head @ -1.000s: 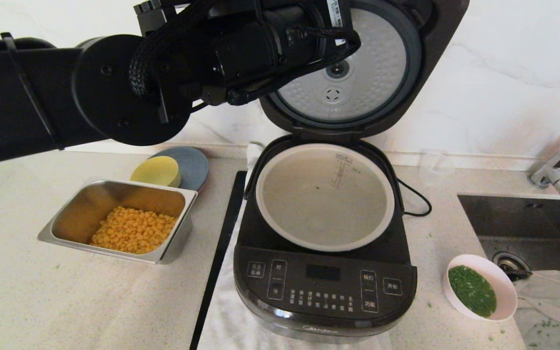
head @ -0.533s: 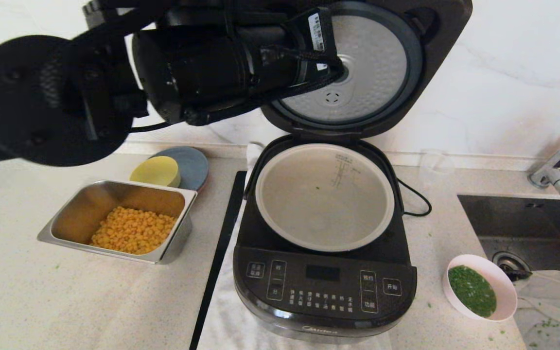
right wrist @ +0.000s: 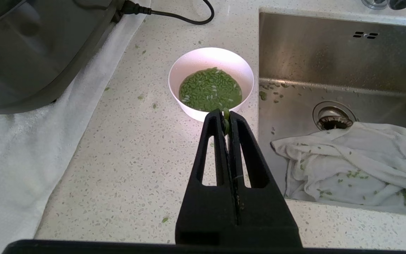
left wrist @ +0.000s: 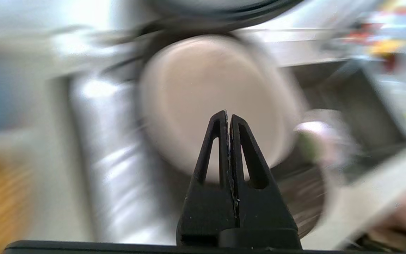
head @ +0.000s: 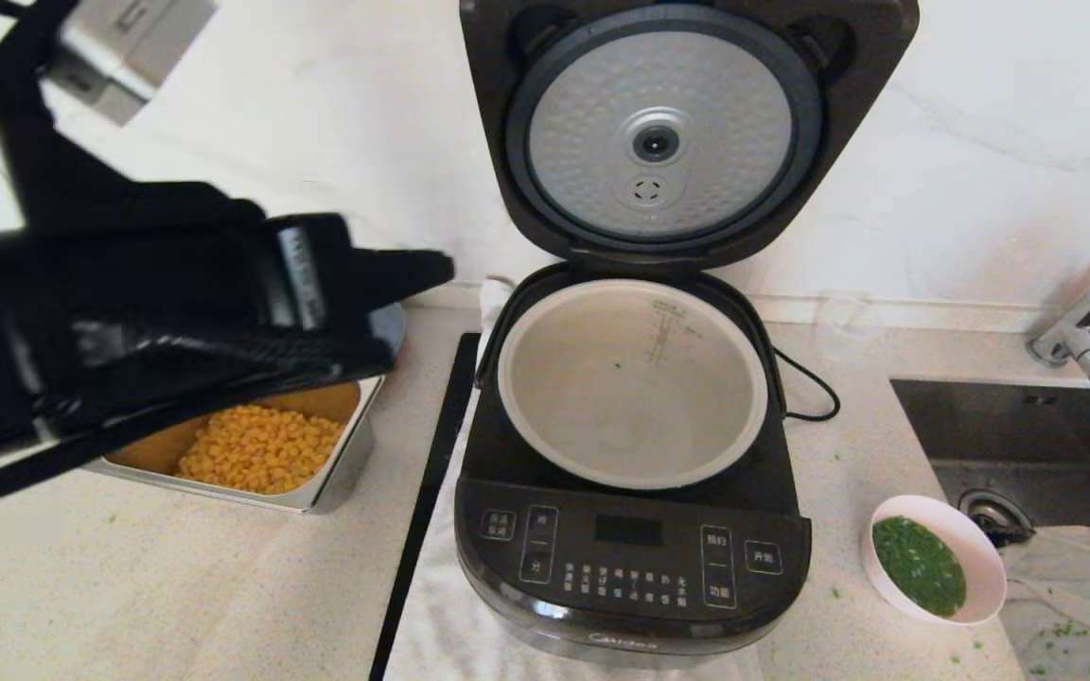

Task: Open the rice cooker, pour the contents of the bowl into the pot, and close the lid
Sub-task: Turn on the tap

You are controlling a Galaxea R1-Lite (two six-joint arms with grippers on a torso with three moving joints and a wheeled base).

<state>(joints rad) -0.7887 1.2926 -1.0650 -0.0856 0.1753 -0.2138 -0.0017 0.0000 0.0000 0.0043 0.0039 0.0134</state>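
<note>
The black rice cooker (head: pixel 630 558) stands in the middle of the counter with its lid (head: pixel 663 132) swung upright, silver inner plate facing me. The grey-beige pot (head: pixel 630 388) inside holds only a green speck. To the cooker's right sits the pale bowl (head: pixel 985 567) of chopped green contents (head: pixel 919 566). My left gripper (head: pixel 431 270) is shut and hangs left of the cooker above the corn tray; its wrist view shows the closed tips (left wrist: pixel 228 114) against the blurred pot. My right gripper (right wrist: pixel 226 118), out of the head view, is shut just short of the bowl (right wrist: pixel 189 70), a green bit stuck at its tips.
A steel tray (head: pixel 337 482) of yellow corn (head: pixel 256 449) lies left of the cooker, a blue plate (head: pixel 392 326) behind it. The sink (head: pixel 1009 426) with a crumpled cloth (head: pixel 1075 586) and tap (head: pixel 1089 340) is at the right. A white towel (head: pixel 431 605) lies under the cooker.
My left arm has swung away from the raised lid, down and to the left, and now hangs over the corn tray. The lid stays upright.
</note>
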